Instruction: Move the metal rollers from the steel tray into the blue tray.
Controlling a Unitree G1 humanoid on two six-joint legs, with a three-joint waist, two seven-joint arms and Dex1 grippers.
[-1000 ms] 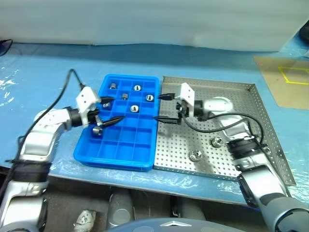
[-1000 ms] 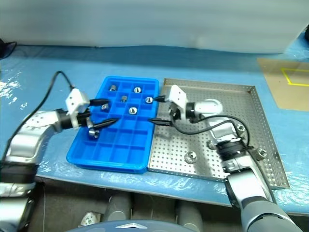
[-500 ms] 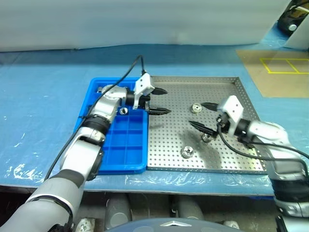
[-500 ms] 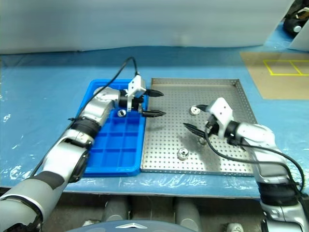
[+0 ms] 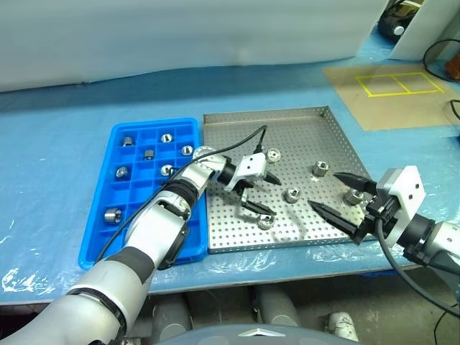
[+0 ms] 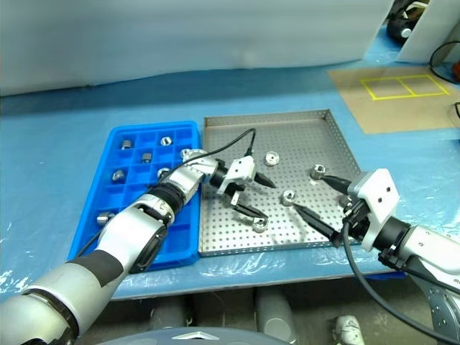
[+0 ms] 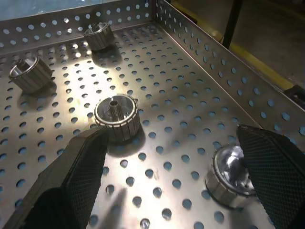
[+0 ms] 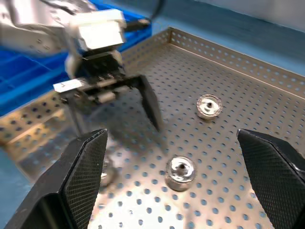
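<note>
The left gripper (image 5: 261,194) has swung from the blue tray (image 5: 108,237) over the steel tray (image 5: 327,128), fingers apart, empty. The right gripper (image 5: 343,199) pulled back, apart. Metal rollers (image 5: 292,195) lie in both trays; one hides behind a finger.

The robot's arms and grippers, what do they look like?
The arms are silvery grey with black joints. Each has a white boxy block at the wrist, a thin black cable looping off it, and two pointed black fingers: the left gripper and the right gripper.
</note>
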